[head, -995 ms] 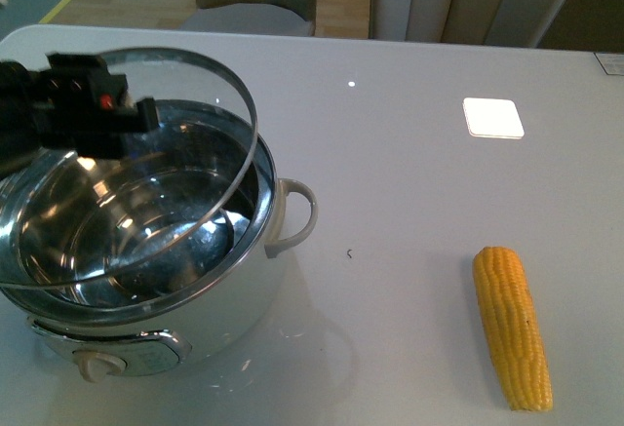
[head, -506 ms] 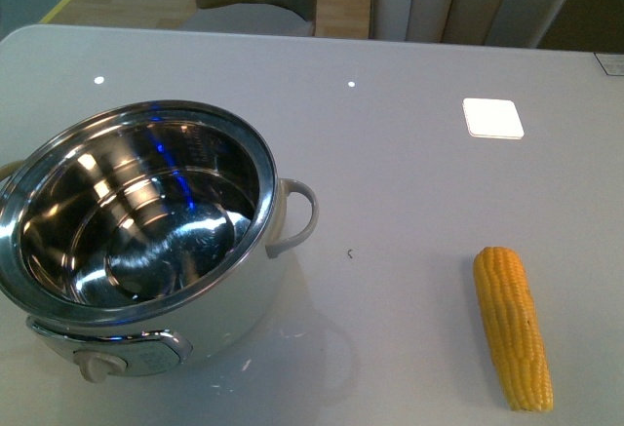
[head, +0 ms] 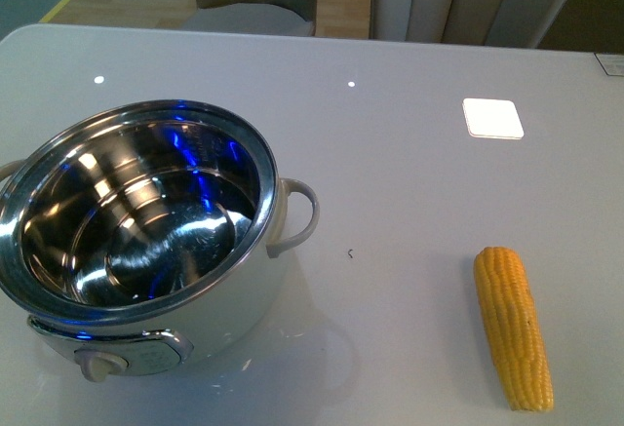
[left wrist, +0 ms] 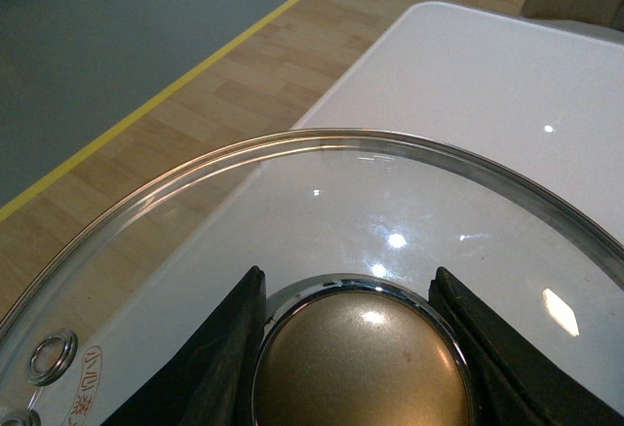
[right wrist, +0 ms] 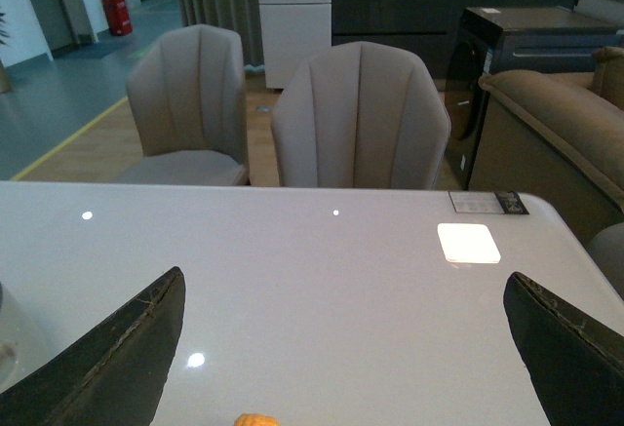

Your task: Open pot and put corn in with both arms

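Showing just the tip of the corn (right wrist: 255, 419) at the right wrist view's edge; cropping the pot (head: 246, 299) at the front view's left.

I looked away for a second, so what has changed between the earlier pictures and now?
The left gripper carried the glass lid away from the pot and out of the front view; its wrist camera shows it clamped on the lid's knob. The pot now stands open. Pot and corn have not moved.
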